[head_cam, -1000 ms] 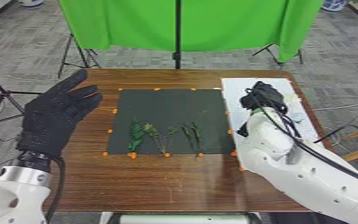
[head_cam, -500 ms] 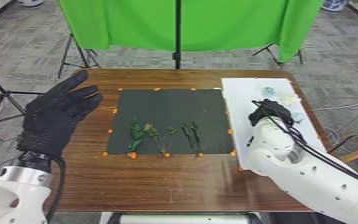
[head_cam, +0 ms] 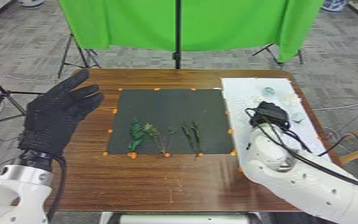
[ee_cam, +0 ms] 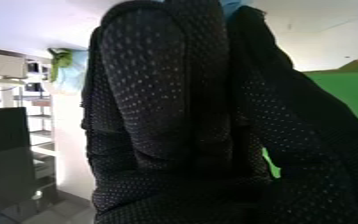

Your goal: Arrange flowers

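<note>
Over the white sheet, my right hand is curled; its bent fingers fill much of the right wrist view. Beyond it in the head view lie a pale blue flower and a pale yellowish one, and another bluish flower is beside the hand. A light blue bloom with green shows past the glove in the right wrist view. Green leafy stems, thin budded stems and slim leaves lie on the dark mat. My left hand is open beside the mat.
Orange markers line the mat's edges on the brown table. A green backdrop hangs behind the table, with black stands around it.
My right hand has drawn back over the white sheet toward the robot, uncovering the pale blue and yellowish flowers. My left hand has barely moved, and the stems on the mat lie as before.
</note>
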`<state>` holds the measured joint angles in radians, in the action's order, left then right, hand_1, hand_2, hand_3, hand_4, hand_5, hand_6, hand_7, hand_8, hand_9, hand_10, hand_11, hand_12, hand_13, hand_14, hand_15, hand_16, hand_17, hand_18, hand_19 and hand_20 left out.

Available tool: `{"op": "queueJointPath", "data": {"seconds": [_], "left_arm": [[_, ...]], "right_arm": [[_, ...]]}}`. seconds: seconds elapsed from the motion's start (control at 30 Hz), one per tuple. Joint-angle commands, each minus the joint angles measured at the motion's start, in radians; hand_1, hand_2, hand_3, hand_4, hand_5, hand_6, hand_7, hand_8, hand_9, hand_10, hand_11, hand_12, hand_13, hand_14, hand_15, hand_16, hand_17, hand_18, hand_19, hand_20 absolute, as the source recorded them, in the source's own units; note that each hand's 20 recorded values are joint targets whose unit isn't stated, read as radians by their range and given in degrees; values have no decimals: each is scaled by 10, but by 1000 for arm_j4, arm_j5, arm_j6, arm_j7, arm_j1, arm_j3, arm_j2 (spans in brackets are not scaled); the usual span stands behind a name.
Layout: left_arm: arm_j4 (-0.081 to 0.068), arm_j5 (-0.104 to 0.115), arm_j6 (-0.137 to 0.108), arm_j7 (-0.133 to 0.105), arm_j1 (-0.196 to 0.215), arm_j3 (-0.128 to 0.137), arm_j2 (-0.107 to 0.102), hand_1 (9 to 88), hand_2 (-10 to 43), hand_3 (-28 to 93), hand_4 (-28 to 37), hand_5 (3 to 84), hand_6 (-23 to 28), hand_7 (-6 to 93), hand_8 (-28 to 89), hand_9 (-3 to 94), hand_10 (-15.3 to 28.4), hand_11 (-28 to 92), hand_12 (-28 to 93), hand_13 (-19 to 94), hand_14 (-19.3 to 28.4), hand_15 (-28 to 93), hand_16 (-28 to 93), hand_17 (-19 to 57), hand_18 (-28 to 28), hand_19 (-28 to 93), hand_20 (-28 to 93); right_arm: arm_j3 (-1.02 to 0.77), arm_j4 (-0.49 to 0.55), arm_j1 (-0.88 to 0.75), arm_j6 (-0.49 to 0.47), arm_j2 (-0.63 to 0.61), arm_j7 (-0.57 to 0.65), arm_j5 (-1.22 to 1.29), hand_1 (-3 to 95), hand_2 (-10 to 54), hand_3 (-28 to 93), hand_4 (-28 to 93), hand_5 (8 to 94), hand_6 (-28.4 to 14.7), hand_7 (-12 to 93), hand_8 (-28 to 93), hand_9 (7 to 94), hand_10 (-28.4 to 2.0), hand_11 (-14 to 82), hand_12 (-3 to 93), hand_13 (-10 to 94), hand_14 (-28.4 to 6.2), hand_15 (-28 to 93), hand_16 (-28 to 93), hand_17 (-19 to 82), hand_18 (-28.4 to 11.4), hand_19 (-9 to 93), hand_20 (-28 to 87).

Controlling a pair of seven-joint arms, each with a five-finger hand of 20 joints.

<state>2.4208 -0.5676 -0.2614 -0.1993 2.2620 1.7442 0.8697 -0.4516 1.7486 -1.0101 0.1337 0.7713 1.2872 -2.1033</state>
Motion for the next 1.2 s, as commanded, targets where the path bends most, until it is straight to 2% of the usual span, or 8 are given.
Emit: {"op": "queueJointPath", "data": {"seconds": [0.03,0.4,0.57,0.73,0.9,0.97,1.0,1.2], "left_arm": [[5,-12,17,22,-8,2,1,246,71,793,-198,375,99,162,-105,341,218,299,116,230,283,512,-89,-105,241,550,163],[8,-8,8,7,-3,2,-3,246,71,792,-198,375,99,161,-105,342,219,298,116,232,283,511,-89,-105,241,550,163],[6,-13,17,22,-27,-1,-6,246,71,792,-198,375,100,161,-105,342,219,298,116,231,284,511,-89,-105,241,550,163],[3,-17,32,19,-58,-10,-13,247,70,792,-198,375,100,161,-104,342,219,297,116,231,283,511,-88,-105,241,550,163],[-9,-9,45,-5,-94,-25,-39,246,70,792,-198,375,100,161,-105,342,219,298,116,231,283,513,-88,-105,241,550,163],[-21,-5,54,-22,-122,-45,-44,246,69,792,-199,375,100,161,-104,342,219,298,116,231,283,513,-89,-105,241,551,163],[-24,-4,57,-34,-132,-52,-55,246,69,792,-199,375,100,161,-104,342,218,298,116,230,283,513,-89,-105,242,551,164],[-44,1,74,-61,-207,-89,-96,246,69,793,-200,374,100,161,-104,341,219,298,116,231,283,512,-89,-102,243,556,167]], "right_arm": [[29,38,21,39,-1,-14,-69,576,-95,710,-282,870,-17,171,53,937,-72,204,271,913,-44,496,188,405,-177,914,-184],[99,110,125,105,35,-67,-111,575,-95,724,-283,878,-22,167,62,937,-74,212,270,915,-43,497,196,401,-178,916,-170],[147,120,158,138,84,-140,-87,574,-95,728,-283,879,-23,166,65,937,-76,213,270,914,-43,498,197,398,-179,917,-163],[217,109,219,179,174,-258,-8,570,-95,730,-283,878,-21,166,66,937,-77,217,266,908,-39,501,201,382,-174,915,-156],[371,48,377,245,304,-327,124,564,-95,733,-283,875,-17,169,65,937,-78,218,263,905,-37,504,204,365,-167,906,-146],[411,20,420,272,355,-337,159,561,-95,735,-283,874,-16,172,66,937,-78,215,268,905,-37,504,205,356,-166,899,-137],[437,10,448,287,374,-349,180,561,-95,735,-283,873,-15,173,66,937,-78,214,269,905,-37,504,205,354,-166,897,-133],[597,-29,588,366,464,-355,240,556,-95,731,-283,867,-8,177,62,937,-79,212,269,902,-31,513,208,341,-161,893,-117]]}}
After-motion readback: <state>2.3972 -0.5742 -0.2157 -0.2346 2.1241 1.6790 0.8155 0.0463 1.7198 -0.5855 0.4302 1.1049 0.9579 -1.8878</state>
